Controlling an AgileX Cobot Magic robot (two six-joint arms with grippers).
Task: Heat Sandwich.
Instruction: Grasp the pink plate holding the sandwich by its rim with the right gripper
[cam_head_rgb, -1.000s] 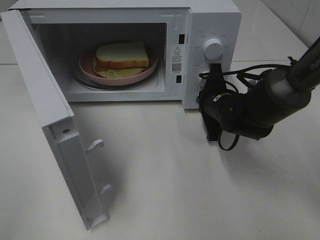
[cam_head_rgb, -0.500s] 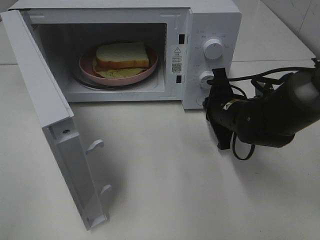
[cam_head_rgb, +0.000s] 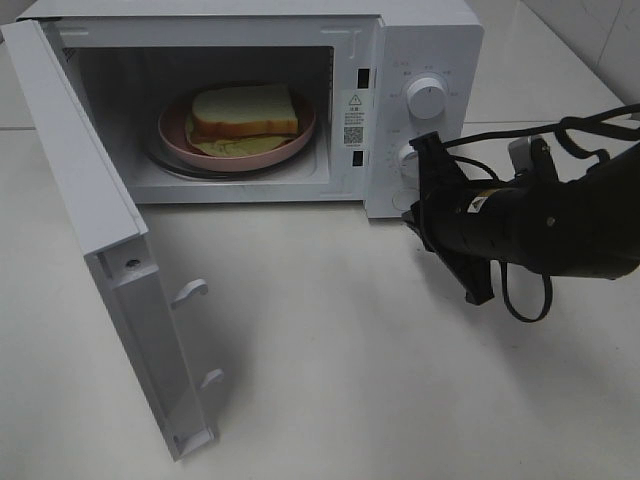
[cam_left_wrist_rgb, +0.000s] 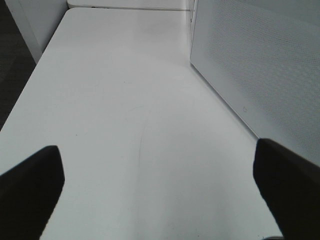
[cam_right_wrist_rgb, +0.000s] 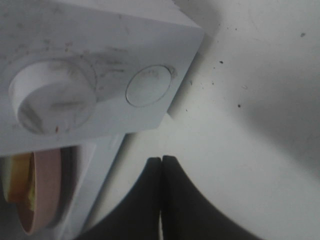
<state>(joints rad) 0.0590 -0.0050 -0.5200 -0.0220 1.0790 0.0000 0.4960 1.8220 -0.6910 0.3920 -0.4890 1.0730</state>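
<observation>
The sandwich (cam_head_rgb: 245, 108) lies on a round pink plate (cam_head_rgb: 175, 130) inside the white microwave (cam_head_rgb: 420, 40), whose door (cam_head_rgb: 90, 200) stands swung open to the left. My right gripper (cam_head_rgb: 415, 212) is shut and empty, just in front of the control panel's lower right corner, below the lower knob (cam_head_rgb: 410, 158). In the right wrist view its closed fingers (cam_right_wrist_rgb: 161, 167) point at the microwave's bottom edge under a knob (cam_right_wrist_rgb: 50, 95) and a round button (cam_right_wrist_rgb: 149, 85); the plate's rim (cam_right_wrist_rgb: 42, 185) shows edge-on. My left gripper (cam_left_wrist_rgb: 162, 162) is open over bare table, beside the door's mesh face (cam_left_wrist_rgb: 260, 65).
The upper knob (cam_head_rgb: 427, 97) sits above the lower one on the panel. Black cables (cam_head_rgb: 520, 150) loop over the right arm. The open door juts toward the table's front left. The white table (cam_head_rgb: 330, 380) spreads in front of the microwave.
My right arm has shifted slightly to the right, still close to the control panel. The lower knob still shows beside the gripper. The door and sandwich have not moved.
</observation>
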